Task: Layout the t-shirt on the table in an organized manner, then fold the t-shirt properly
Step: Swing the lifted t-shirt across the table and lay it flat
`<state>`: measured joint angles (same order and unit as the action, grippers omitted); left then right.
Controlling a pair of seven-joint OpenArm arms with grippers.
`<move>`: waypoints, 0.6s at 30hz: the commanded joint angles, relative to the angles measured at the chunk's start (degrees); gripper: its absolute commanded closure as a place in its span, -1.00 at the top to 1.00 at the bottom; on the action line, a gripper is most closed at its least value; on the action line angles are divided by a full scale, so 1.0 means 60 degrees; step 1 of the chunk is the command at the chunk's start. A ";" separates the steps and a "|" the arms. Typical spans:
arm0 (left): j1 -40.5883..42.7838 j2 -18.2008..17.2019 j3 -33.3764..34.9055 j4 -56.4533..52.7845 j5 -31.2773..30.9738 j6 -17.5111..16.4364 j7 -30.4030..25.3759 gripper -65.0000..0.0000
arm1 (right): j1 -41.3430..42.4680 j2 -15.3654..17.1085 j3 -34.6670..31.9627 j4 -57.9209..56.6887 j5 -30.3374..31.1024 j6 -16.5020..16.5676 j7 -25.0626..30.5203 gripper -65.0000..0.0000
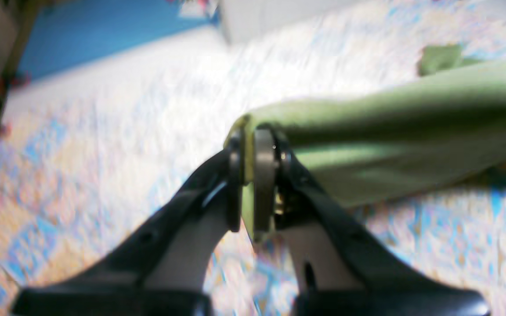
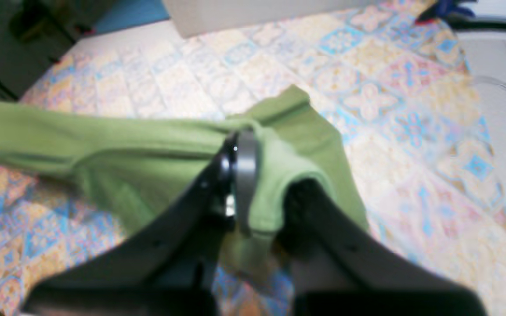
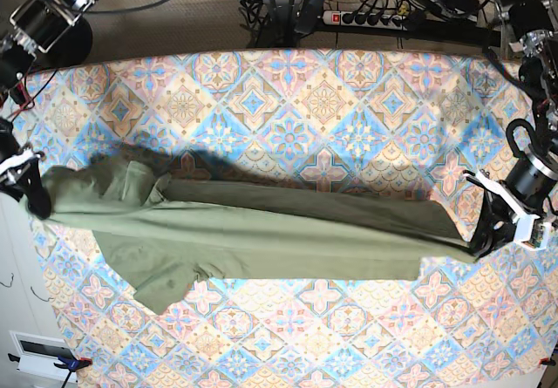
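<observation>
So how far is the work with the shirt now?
Done: both grippers have gripped the t-shirt. In hand: left gripper and right gripper, shut on opposite ends, stretch it across the table. Left: laying it flat, since one sleeve is bunched, then every fold.

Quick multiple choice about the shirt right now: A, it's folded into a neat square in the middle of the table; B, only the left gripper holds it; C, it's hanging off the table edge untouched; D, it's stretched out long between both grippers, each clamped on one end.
D: the shirt spans the table as a long band, with the left gripper shut on one end and the right gripper shut on the other.
</observation>
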<state>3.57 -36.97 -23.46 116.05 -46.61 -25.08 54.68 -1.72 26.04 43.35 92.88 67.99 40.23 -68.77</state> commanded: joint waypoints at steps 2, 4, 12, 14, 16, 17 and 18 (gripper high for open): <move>0.0174 -0.0175 -0.0082 0.0138 -0.0239 0.0041 -0.0373 -1.00 | -0.0190 0.0136 0.0386 0.0132 0.0149 -0.0038 -0.0047 -0.98; 0.0555 -0.0175 -0.0097 0.0270 -0.0239 0.0041 -0.0373 -1.00 | -0.0600 -0.0040 0.0738 0.0132 0.0149 -0.0038 -0.0311 -0.98; 0.1566 -0.0146 -0.0097 0.0417 -0.0239 0.0041 -0.0402 -1.00 | -0.1934 -0.0231 0.1412 0.0278 0.0149 -0.0038 -0.0809 -0.98; 0.1888 -0.0146 -0.0097 0.0431 -0.0254 0.0041 -0.0417 -1.00 | -0.2212 -0.0245 0.1412 0.0351 0.0149 -0.0038 -0.0809 -0.98; 0.2166 -0.0146 -0.0097 0.0519 -0.0254 0.0041 -0.0431 -1.00 | -0.2491 -0.0245 0.1412 0.0425 0.0149 -0.0038 -0.0809 -0.98; 0.2313 -0.0146 -0.0097 0.0578 -0.0254 0.0041 -0.0431 -1.00 | -0.2564 -0.0245 0.1412 0.0425 0.0149 -0.0038 -0.0809 -0.98; 0.2474 -0.0146 -0.0097 0.0622 -0.0254 0.0041 -0.0431 -1.00 | -0.2666 -0.0245 0.1412 0.0425 0.0149 -0.0038 -0.0809 -0.98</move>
<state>18.85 -36.91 -23.35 118.85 -48.07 -25.21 53.43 -17.87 22.94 51.22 94.56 68.01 39.88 -75.05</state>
